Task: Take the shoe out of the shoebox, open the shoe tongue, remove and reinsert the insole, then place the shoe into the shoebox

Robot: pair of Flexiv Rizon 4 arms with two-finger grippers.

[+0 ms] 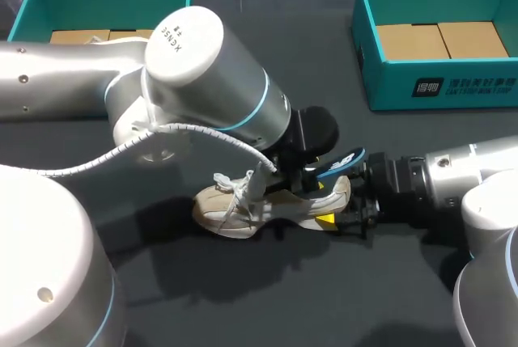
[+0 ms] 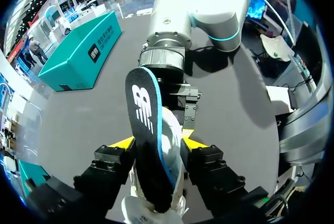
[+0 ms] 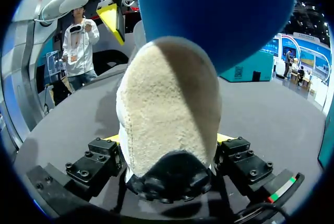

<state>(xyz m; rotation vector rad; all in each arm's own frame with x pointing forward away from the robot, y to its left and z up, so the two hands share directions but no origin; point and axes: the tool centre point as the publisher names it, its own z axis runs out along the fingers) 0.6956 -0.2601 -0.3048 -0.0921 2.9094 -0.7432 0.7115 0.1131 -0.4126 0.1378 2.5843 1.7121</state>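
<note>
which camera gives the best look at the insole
The left wrist view: the insole stands out of the shoe, dark top face and white logo in full sight. The head view shows it smaller, the dark top face with its blue edge and white logo; the right wrist view only a plain blue face above the heel.

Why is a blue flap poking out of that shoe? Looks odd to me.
That is the dark blue insole, jutting up out of the beige shoe at its heel end instead of lying flat inside. The right gripper clamps the heel.
</note>
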